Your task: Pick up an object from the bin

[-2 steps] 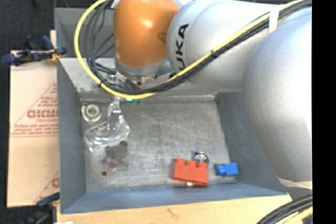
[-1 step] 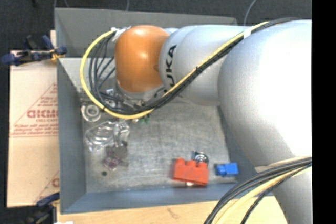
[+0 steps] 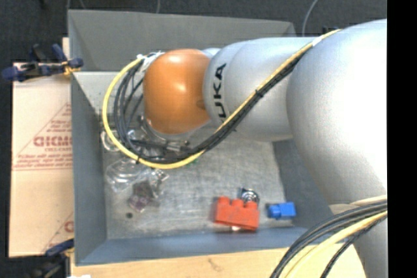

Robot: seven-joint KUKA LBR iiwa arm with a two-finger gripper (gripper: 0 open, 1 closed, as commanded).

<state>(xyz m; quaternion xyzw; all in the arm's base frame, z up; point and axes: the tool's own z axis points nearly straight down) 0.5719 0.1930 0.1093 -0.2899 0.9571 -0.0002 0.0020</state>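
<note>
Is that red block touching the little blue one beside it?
Apart. The camera view shows a narrow strip of grey bin floor between the red block and the blue block.

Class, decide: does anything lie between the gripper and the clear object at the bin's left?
Nothing visible does. The gripper hangs close over the clear object; the small dark piece lies beside it.
</note>
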